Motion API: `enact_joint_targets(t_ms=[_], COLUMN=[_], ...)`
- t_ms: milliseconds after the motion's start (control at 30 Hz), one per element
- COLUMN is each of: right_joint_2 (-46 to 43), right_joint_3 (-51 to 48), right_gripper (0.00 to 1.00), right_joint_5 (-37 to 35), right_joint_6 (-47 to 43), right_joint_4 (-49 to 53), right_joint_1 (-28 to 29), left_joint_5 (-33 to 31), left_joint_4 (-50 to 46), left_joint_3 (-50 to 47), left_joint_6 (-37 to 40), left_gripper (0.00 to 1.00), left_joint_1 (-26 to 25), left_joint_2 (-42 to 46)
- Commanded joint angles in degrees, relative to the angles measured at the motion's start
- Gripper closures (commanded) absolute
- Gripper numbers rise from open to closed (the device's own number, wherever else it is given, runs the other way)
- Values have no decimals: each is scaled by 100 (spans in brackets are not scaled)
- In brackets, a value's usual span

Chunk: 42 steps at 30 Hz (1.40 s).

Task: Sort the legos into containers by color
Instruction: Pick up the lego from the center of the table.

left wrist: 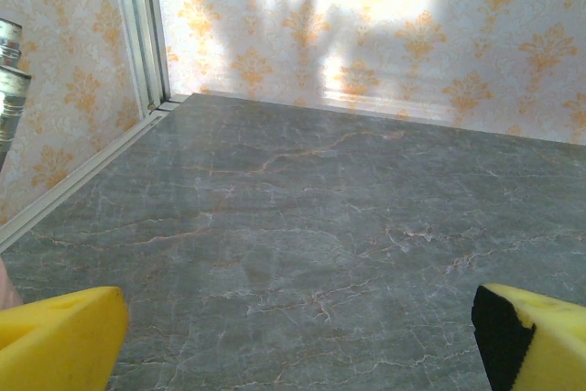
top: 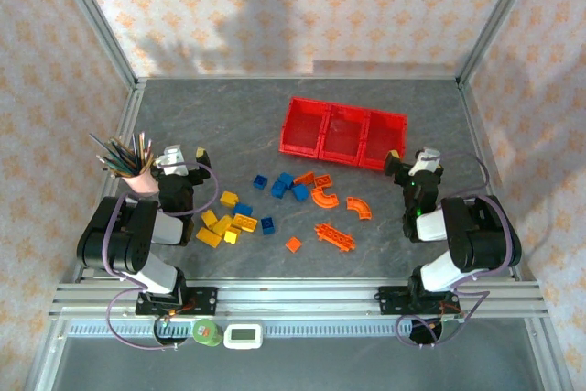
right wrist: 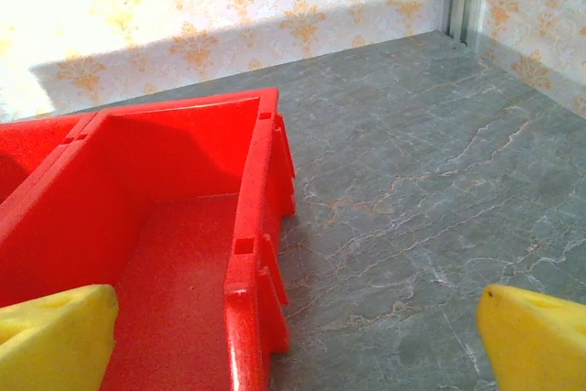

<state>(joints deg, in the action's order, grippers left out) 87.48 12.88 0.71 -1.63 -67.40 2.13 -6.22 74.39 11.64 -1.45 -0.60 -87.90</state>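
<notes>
The legos [top: 275,210] lay loose on the grey table [top: 220,116], between the two arms and just in front of the containers. Yellow bricks [top: 224,223] clustered on the left, blue bricks [top: 284,187] sat in the middle, and the orange arches [top: 341,200], a studded orange plate [top: 335,236] and one small orange brick [top: 293,244] lay to the right.

Being small hard plastic, they would likely be light, stiff and rather slick. A pinch across two flat opposite sides looked safest. The arches would be better gripped across their flat faces than over the curve, and the thin plate across its long edges.

The containers [top: 348,104], three joined red bins, showed no bricks inside. The right gripper [right wrist: 298,336] hovered at the end bin's corner [right wrist: 249,226], its yellow fingers spread wide with nothing between them. The left gripper [left wrist: 298,336] was equally spread and unloaded over bare table, beside the pink cup of pencils [top: 137,176].
</notes>
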Motion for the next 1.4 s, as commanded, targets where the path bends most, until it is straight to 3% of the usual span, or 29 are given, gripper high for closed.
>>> enact_joint_targets(t_ms=[0, 233, 367, 500, 633, 767, 1033, 1367], right_joint_2=[-136, -734, -1261, -1872, -1947, -1838, -1735, -1387], right_joint_3=[113, 268, 618, 957, 1583, 2046, 2624, 3547], right_gripper=[0, 0, 0, 0, 0, 0, 0, 0], right_joint_5=[15, -249, -477, -371, -604, -27, 371, 523], right_joint_6=[-79, 64, 389, 1415, 2753, 2839, 2690, 2366], right_joint_4=[-116, 671, 1747, 2817, 4590, 5505, 6722, 8429], right_joint_1=[-29, -29, -29, -29, -29, -29, 221, 1325], left_joint_5=[68, 146, 261, 206, 291, 570, 1139, 1329], left_joint_4=[86, -464, -1607, -2845, -3607, -3569, -5052, -6609], left_joint_3=[51, 65, 375, 866, 1186, 1053, 1517, 1877], left_joint_6=[-28, -21, -117, -922, -1803, -2542, -3048, -3142], left_gripper=[0, 0, 0, 0, 0, 0, 1, 1], left_joint_1=[43, 40, 43, 42, 51, 68, -15, -1018], left_joint_2=[90, 690, 1311, 1875, 2182, 2309, 2567, 3084])
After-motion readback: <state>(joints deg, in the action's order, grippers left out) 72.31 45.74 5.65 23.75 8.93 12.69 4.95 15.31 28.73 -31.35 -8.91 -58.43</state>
